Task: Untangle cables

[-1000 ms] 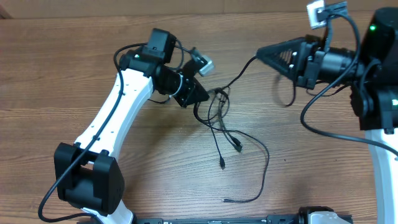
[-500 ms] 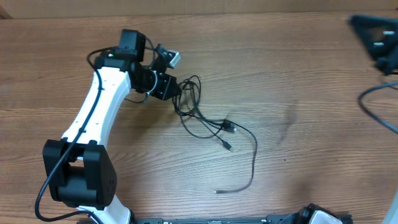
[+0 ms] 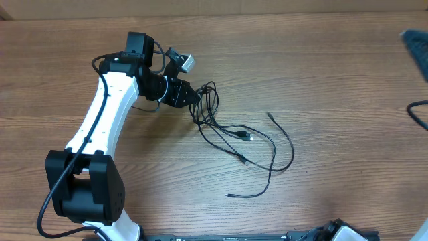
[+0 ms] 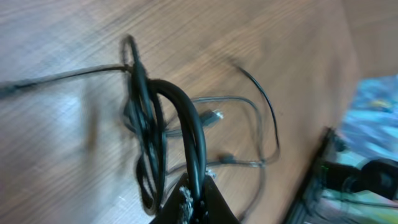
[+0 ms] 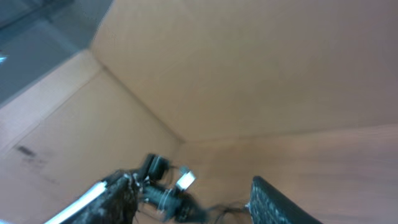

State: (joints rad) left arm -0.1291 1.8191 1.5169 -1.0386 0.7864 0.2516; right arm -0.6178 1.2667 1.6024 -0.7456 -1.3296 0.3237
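Wooden table (image 3: pixel 334 87). Cables (image 3: pixel 204 115): thin, black, glossy. Loops bunched tight at left gripper (image 3: pixel 194 97), loose strands sprawl right, toward table centre. Left fingers clamped on bunch. Right gripper (image 5: pixel 193 208): fingers apart, nothing between. Tiny plugs (image 3: pixel 249 136) at free ends.

Overhead stares down at a slant on the surface (image 3: pixel 321 80). Left wrist sits close over the same cables (image 4: pixel 144 106). Right wrist, far off, looks back at the left arm (image 5: pixel 163 196).

The cables (image 3: pixel 204 110) are black. The table (image 3: pixel 334 87) is brown with a wood grain. The left arm (image 3: pixel 100 120) is white with black joints.
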